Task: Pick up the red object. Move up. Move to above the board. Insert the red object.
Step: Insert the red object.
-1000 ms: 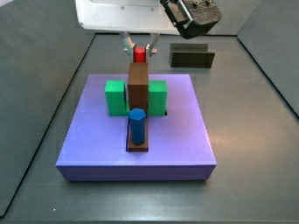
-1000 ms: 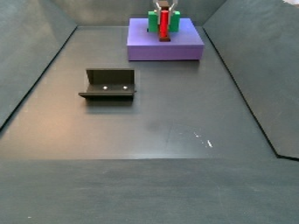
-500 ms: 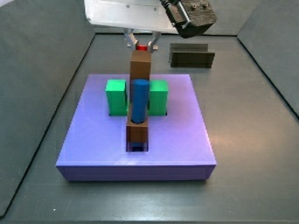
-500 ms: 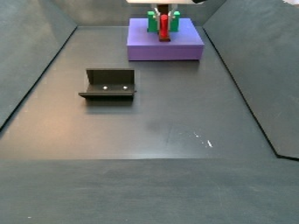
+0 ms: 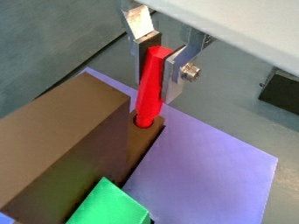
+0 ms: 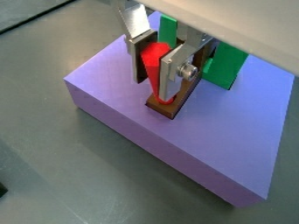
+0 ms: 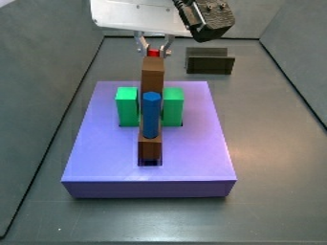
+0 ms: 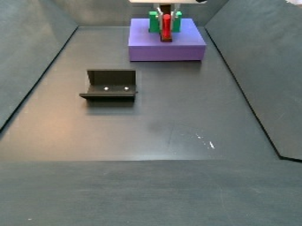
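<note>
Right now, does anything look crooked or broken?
The brown bar sits crooked, with its blue-peg end raised. The hand holds the red object upright at the end of the brown bar on the board, and no piece looks damaged.

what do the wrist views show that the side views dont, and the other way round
Only the wrist views show the gripper closely: its silver fingers clamp the red object, whose lower tip sits at the end of the brown bar. Only the side views show the blue peg standing on the bar and the whole fixture out on the floor. Both share the purple board, the green blocks and the held red object.
</note>
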Controlling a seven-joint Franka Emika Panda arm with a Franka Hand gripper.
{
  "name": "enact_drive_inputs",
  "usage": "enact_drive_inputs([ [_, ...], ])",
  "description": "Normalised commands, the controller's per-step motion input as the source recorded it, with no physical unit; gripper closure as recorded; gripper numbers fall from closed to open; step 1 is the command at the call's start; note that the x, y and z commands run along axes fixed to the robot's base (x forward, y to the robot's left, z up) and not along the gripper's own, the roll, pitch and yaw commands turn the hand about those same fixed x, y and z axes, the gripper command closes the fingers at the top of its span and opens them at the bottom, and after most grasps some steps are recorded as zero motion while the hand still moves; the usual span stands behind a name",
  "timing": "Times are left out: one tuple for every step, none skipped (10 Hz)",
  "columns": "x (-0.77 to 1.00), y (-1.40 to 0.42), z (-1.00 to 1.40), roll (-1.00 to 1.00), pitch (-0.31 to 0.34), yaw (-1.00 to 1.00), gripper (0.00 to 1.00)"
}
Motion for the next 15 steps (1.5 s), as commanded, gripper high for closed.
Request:
enact_drive_inputs([
  [-0.17, -0.17, 0.03, 0.13, 0.0, 0.0, 1.0],
  [-0.18, -0.2, 0.03, 0.16, 0.0, 0.0, 1.0],
  [-0.21, -0.23, 0.03, 0.18, 0.0, 0.0, 1.0],
  [-0.18, -0.24, 0.0, 0.16, 0.0, 0.0, 1.0],
  [-0.07, -0.23, 0.0, 0.22, 0.0, 0.01, 1.0],
  [0.0, -0.17, -0.05, 0.39, 0.0, 0.12, 1.0],
  [0.0, -0.13, -0.06, 0.42, 0.033, 0.11, 1.0],
  [0.07, 0.0, -0.17, 0.31, 0.076, 0.0, 1.0],
  [0.04, 0.01, -0.04, 0.28, 0.09, 0.0, 1.0],
  [0.05, 0.0, 0.0, 0.16, 0.076, 0.0, 1.0],
  [0.03, 0.0, 0.0, 0.11, 0.051, 0.0, 1.0],
  [0.0, 0.0, 0.0, 0.04, 0.013, 0.0, 1.0],
  [0.0, 0.0, -0.05, 0.03, 0.0, 0.0, 1.0],
  [0.04, -0.07, -0.23, 0.08, 0.0, 0.0, 1.0],
  [0.25, -0.08, -0.37, 0.09, 0.009, 0.0, 1.0],
])
